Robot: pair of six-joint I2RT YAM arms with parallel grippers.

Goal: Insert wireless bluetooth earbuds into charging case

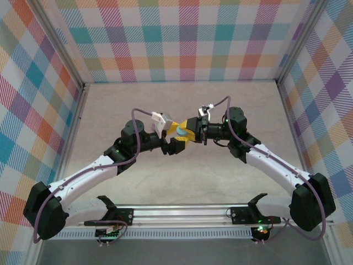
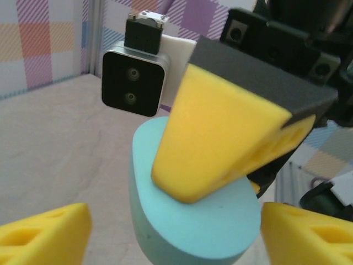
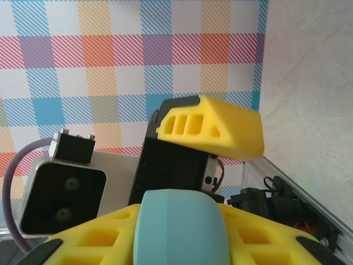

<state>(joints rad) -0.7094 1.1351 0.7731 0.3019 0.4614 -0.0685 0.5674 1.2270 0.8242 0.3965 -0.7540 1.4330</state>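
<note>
Two white-and-black robot arms meet over the middle of a pale, speckled bench (image 1: 182, 182), ringed by pastel checked cloth walls (image 1: 187, 38). Between them hangs a light blue, smooth oval plastic charging case (image 2: 198, 221), raised clear of the bench.

The right gripper (image 1: 191, 135) holds the case. In the left wrist view one of its yellow foam-like fingers (image 2: 220, 138) presses flat on the upper half of the case's broad face. In the right wrist view the case sits low between that gripper's two yellow fingers.

The left gripper (image 1: 174, 138) stands wide. Its yellow fingers (image 2: 49, 232) sit to either side of the case with a clear gap on one side only, touching nothing. From the right wrist, one of these fingers (image 3: 220, 130) shows above and beyond the case, on its dark mount.

A small black two-lens camera (image 2: 132, 83) on the right wrist sits behind the case, up and to the left. Its twin (image 3: 60, 199) on the left wrist appears left of the case in the opposite view.

The case's visible face is unbroken. Whether any earbuds sit inside cannot be told.
</note>
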